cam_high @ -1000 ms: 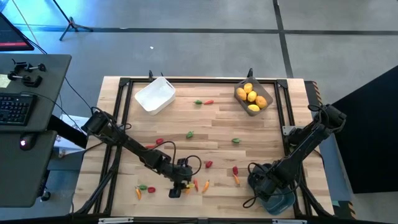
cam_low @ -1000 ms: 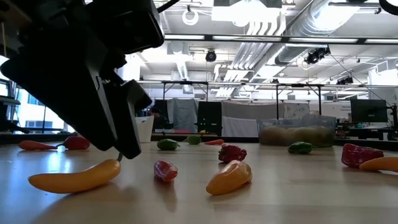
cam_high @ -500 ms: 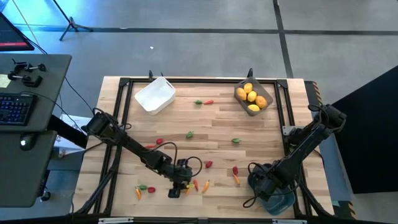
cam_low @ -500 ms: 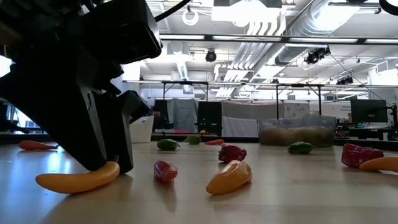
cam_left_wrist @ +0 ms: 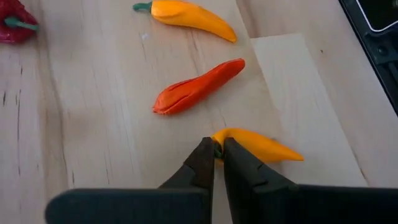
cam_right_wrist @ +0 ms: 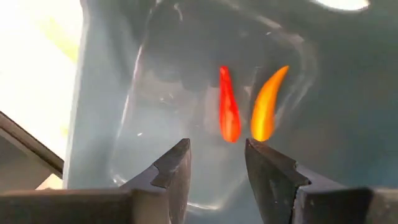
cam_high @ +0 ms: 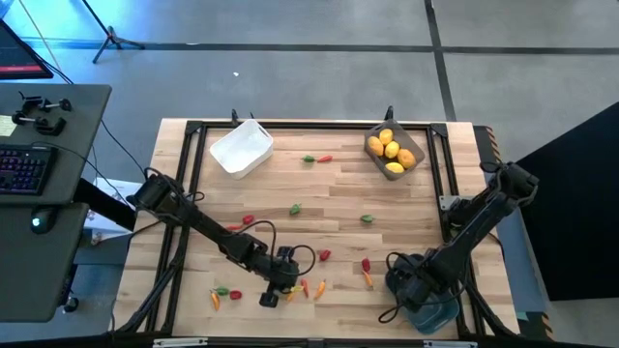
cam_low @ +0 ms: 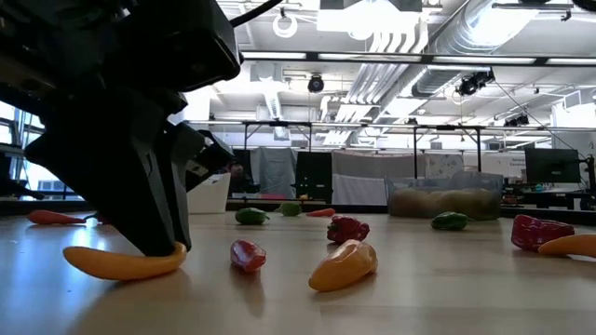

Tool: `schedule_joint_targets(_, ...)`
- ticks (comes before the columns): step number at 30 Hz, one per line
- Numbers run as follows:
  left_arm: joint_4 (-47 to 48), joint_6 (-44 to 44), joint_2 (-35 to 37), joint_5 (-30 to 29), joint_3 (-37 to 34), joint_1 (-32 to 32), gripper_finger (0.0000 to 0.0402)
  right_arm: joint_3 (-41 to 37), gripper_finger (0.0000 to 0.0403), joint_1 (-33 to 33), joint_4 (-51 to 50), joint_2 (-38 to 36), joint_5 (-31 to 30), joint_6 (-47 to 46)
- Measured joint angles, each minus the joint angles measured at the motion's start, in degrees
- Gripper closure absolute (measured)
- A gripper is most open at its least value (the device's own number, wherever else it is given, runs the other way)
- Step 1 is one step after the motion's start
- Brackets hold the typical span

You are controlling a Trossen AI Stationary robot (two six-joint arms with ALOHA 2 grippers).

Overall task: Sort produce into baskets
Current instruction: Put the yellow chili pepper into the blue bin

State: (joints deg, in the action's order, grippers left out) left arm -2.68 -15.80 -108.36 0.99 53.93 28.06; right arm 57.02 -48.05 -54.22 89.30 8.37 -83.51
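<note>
Going left to right across the table from above: the white basket [cam_high: 241, 148] sits up around 11 o'clock, nothing visible in it. Down at about 7 o'clock, near the front edge, the left gripper [cam_high: 274, 293] is low on the wood with its jaws pressed together on the green stem end of a yellow-orange pepper [cam_left_wrist: 258, 145]. From table height the pepper [cam_low: 124, 262] lies flat on the wood under the fingers. Just beyond it in the left wrist view are an orange-red pepper [cam_left_wrist: 198, 94] and another yellow-orange pepper [cam_left_wrist: 190, 18], both loose on the table.

Scattered around the middle: small red pieces [cam_high: 324, 255] and green pieces [cam_high: 295, 208], plus a green-and-red pair [cam_high: 316, 158] up toward 12.

At 1 o'clock the grey basket [cam_high: 407, 141] holds the yellow fruits [cam_high: 391, 150].

Over at 5 o'clock the right gripper [cam_right_wrist: 216, 163] hangs above the blue-teal basket [cam_high: 432, 313], jaws spread with nothing between them. Inside that basket the right wrist view shows a red pepper [cam_right_wrist: 228, 111] and an orange pepper [cam_right_wrist: 266, 106] side by side.
</note>
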Motion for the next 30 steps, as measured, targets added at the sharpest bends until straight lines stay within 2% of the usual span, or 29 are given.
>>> schedule_joint_targets(6, 4.34, 1.68, 4.2, -1.71, -0.28, -1.2, 0.0399, 10.3, 0.0261, 0.0, -6.72, -0.02, -4.34, 0.0)
schedule_joint_targets(11, 5.51, 3.87, 9.63, -8.82, -0.58, -2.29, 0.0401, 17.81, 0.0261, 0.0, -6.86, -0.04, -19.73, 4.97)
schedule_joint_targets(16, 3.76, 4.97, 12.77, -17.86, -0.85, -2.77, 0.0401, 16.86, 0.0261, 0.47, 4.87, -0.04, -31.38, 11.85)
schedule_joint_targets(20, -3.29, 7.31, 12.72, -25.86, -0.85, -2.76, 0.0401, 12.66, 0.0261, 1.8, 17.26, 0.0, -38.78, 16.13)
schedule_joint_targets(25, -14.62, 12.98, 12.31, -35.49, -0.72, -2.76, 0.0401, 8.57, 0.026, 4.73, 28.26, 1.22, -44.45, 22.36)
schedule_joint_targets(30, -22.67, 18.88, 12.31, -39.33, -0.72, -2.94, 0.0401, 8.41, 0.0242, 8.62, 34.86, 4.71, -48.54, 28.66)
